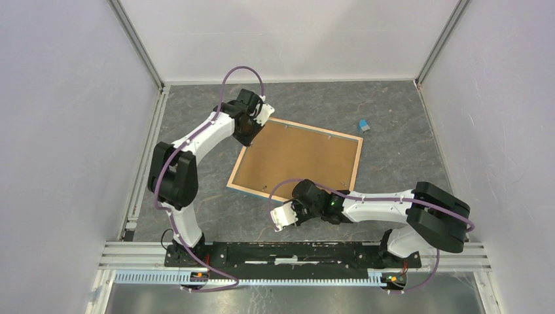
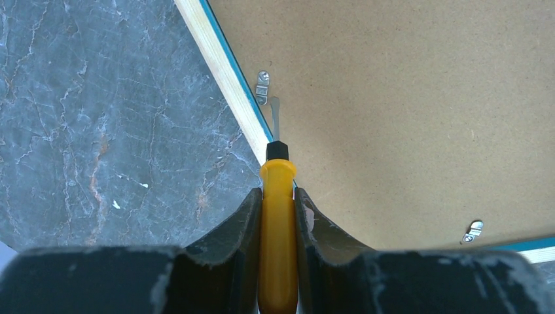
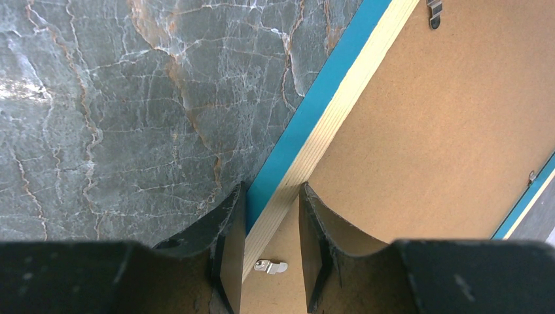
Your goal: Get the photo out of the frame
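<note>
The frame [image 1: 298, 157] lies flat on the grey marbled desk [image 1: 393, 170] between the two arms, turned at an angle, with its brown fibreboard back facing up. Its front faces the desk, so the photo is hidden. Light wood edging and a thin blue border run around the back. The left gripper [image 1: 252, 131] is at the frame's far left corner, its jaws clenched on the yellow handle of a screwdriver [image 2: 278, 222]. The flat blade reaches forward along the inside of the wood edging. Its tip is just beside a small metal tab [image 2: 262, 87] fixed at the edging; contact cannot be confirmed. A second tab [image 2: 473, 230] sits further along the adjoining side. The right gripper [image 3: 271, 190] is over the frame's near edge, jaws partly apart, with the blue border and wood edging passing between the fingertips. Whether the jaws press on the edge cannot be told. Another tab [image 3: 270, 266] shows between the fingers. A small blue object [image 1: 364, 124] lies on the desk near the frame's far right corner, apart from it.
</note>
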You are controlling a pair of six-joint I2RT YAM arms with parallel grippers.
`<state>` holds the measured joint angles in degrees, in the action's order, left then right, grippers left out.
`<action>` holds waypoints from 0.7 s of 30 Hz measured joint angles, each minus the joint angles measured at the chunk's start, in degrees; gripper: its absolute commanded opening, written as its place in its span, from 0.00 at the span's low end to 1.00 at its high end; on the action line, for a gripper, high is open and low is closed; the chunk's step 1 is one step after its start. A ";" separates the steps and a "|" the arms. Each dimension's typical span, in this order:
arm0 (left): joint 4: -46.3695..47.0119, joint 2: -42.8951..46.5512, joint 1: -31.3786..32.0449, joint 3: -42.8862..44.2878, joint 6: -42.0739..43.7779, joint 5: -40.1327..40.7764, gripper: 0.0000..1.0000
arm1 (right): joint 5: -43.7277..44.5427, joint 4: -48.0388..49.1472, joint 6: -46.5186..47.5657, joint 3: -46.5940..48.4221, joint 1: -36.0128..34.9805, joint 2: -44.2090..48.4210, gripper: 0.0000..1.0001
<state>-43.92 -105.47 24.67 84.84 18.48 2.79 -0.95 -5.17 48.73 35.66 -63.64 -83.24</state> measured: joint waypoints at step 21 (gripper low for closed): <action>-0.46 0.61 0.22 2.78 -0.02 2.05 0.02 | 0.13 -0.26 0.00 0.22 0.00 -0.20 0.00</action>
<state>-44.38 -104.86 24.88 87.61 18.46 4.84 -0.82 -5.43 48.73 35.88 -63.64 -83.44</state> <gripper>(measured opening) 0.280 0.368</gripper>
